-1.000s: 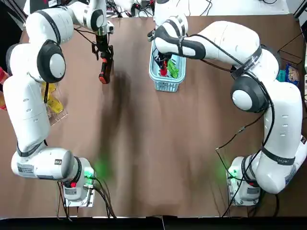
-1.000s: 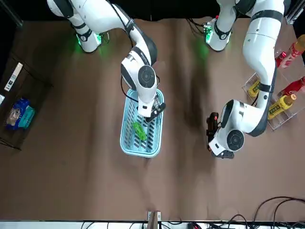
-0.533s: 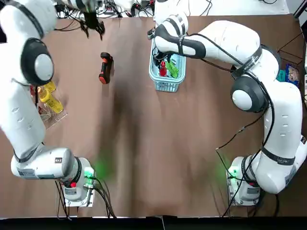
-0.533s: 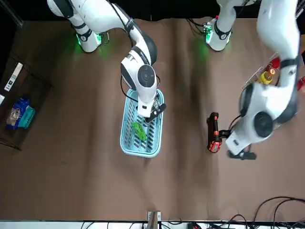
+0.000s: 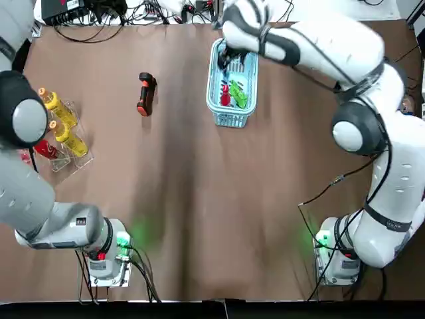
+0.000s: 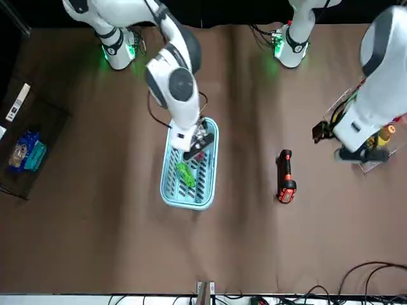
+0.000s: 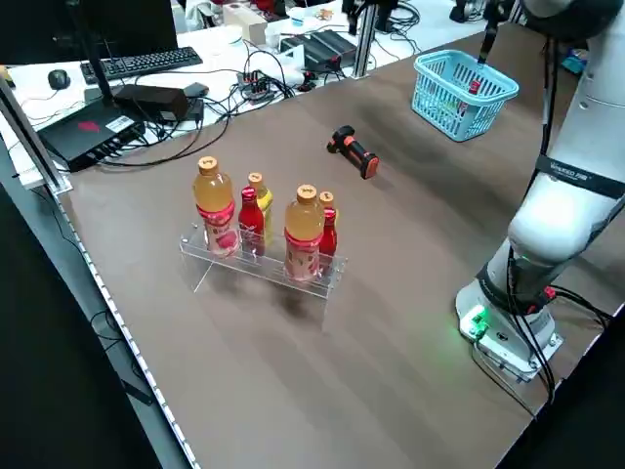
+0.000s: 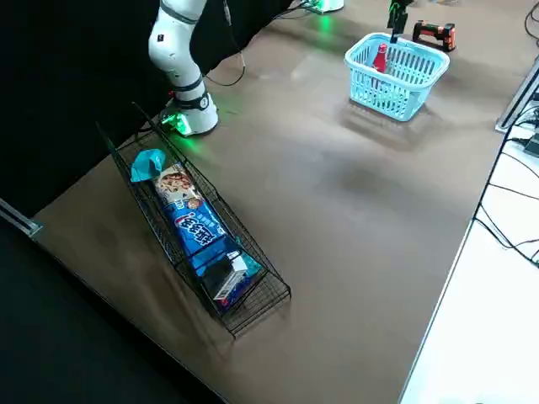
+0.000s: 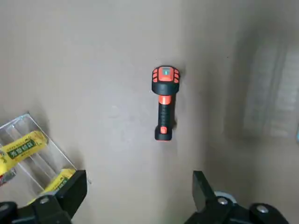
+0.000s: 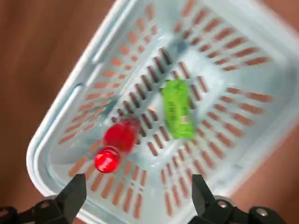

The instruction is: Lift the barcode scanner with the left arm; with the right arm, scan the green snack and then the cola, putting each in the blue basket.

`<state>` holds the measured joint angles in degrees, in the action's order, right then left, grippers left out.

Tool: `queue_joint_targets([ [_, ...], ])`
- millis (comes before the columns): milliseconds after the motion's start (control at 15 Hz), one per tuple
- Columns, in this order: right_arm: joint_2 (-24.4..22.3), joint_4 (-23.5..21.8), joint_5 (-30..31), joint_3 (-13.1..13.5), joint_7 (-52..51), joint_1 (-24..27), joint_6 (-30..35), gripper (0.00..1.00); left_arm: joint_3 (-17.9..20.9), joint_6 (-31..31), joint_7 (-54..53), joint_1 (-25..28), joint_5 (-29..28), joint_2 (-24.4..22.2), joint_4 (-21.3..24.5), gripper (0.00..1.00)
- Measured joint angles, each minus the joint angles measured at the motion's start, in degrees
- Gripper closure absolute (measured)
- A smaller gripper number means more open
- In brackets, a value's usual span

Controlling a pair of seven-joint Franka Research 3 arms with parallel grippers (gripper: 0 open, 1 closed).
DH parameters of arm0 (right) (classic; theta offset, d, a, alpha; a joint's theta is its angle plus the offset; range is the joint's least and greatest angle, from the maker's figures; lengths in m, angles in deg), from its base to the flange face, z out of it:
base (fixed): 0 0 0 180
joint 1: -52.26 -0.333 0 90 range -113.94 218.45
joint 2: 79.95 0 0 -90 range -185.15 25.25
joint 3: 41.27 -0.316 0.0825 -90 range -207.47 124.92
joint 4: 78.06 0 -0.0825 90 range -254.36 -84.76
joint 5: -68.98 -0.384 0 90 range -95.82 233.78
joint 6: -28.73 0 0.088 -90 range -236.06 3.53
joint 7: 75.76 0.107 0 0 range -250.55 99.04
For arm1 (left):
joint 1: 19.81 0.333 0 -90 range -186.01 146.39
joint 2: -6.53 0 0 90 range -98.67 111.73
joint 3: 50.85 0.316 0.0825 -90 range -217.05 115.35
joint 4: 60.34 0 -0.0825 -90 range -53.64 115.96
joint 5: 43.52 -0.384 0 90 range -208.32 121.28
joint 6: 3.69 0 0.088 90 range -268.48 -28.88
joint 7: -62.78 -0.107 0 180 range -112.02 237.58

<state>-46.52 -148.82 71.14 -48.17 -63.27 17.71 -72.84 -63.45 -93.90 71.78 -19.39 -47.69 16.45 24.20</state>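
Barcode scanner (image 5: 145, 94): black body, orange-red head and bands. Lies flat on brown table (image 5: 199, 212), well left of blue basket (image 5: 230, 119).
Green snack (image 10: 176, 109) and cola (image 10: 117, 142), red-capped bottle on its side, lie side by side inside basket.
Right gripper (image 10: 136, 193) above basket, fingers spread, empty.
Left gripper (image 9: 136, 196) raised well clear of scanner, fingers wide apart, holding nothing.
Clear rack of yellow and red bottles (image 7: 264, 234) near table's left edge.
Wire rack of snack packs (image 8: 198, 231) at right edge.
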Motion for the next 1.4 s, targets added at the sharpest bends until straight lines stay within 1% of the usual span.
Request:
queue_joint_targets([
  [200,-3.74,-0.03,0.0,0.17,-0.93,7.64,1.36,0.0,2.13,1.66,-0.06,-0.3,1.96,-4.49,1.07,0.0],
  [333,-4.41,-0.32,0.01,0.25,-3.46,13.12,1.67,0.0,2.72,1.61,-0.1,-0.33,2.79,-6.64,3.28,0.0],
  [467,-4.44,-0.46,0.03,0.31,-6.53,18.26,1.72,0.0,2.74,1.4,-0.1,-0.36,2.95,-7.23,4.55,0.0],
  [600,-5.48,-0.35,0.05,0.34,-10.97,23.02,4.32,0.0,2.74,1.0,-0.1,-0.39,2.96,-7.19,5.05,0.0],
  [800,-9.65,-0.44,0.04,0.31,-15.3,29.52,9.17,0.01,2.75,0.24,-0.1,-0.39,2.96,-7.18,5.46,0.0],
  [933,-13.14,-1.69,0.02,0.28,-16.07,31.59,10.79,0.01,2.74,0.19,-0.1,-0.4,2.96,-7.18,5.47,0.0],
  [1000,-15.15,-3.28,0.04,0.27,-16.18,31.84,11.16,0.02,2.73,0.17,-0.1,-0.42,2.96,-7.18,5.48,0.0],
  [1067,-19.92,-8.49,0.1,0.36,-16.17,31.93,11.21,0.06,2.65,0.15,-0.11,-0.59,2.96,-7.18,5.49,0.0],
  [1200,-24.39,-13.77,0.11,0.89,-16.16,31.83,11.12,0.06,2.44,0.15,-0.11,-0.73,2.96,-7.18,5.49,0.0],
  [1267,-26.12,-16.07,0.11,1.69,-16.16,31.3,10.9,0.06,2.43,0.15,-0.11,-0.84,2.96,-7.18,5.49,0.0],
  [1333,-27.53,-18.3,0.11,3.47,-16.16,29.98,10.05,0.06,2.43,0.15,-0.11,-0.91,2.96,-7.18,5.5,0.0],
  [1400,-28.76,-20.57,0.11,5.9,-16.16,28.22,8.6,0.06,2.43,0.15,-0.11,-0.94,2.96,-7.18,5.5,0.0],
])
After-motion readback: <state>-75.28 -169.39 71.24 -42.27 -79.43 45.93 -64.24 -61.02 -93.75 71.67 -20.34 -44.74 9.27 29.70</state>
